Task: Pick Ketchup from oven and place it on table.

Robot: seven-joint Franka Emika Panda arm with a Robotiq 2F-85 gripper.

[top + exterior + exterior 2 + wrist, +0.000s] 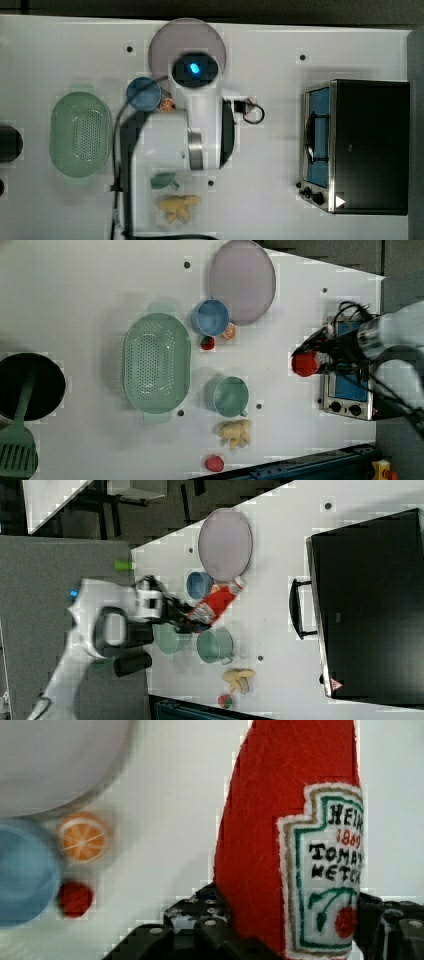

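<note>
The Ketchup [265,845] is a red soft bottle with a white label, and my gripper [300,930] is shut on its lower part, with black fingers [210,922] on either side. In the right view the Ketchup [215,605] hangs tilted above the table [280,555], white cap pointing away from the gripper [192,616]. In the left view the Ketchup [305,363] appears as a red blob in front of the gripper [320,357]. The oven [360,145] stands at the top view's right, its glass door shut. My arm covers the middle of the table [270,175].
Left of the bottle in the wrist view lie a blue bowl [22,870], an orange slice [82,837], a strawberry [75,898] and a grey plate [242,280]. A green colander [157,362], teal mug [231,396], banana [235,432], second strawberry [214,463] and black pan [30,385] sit further off.
</note>
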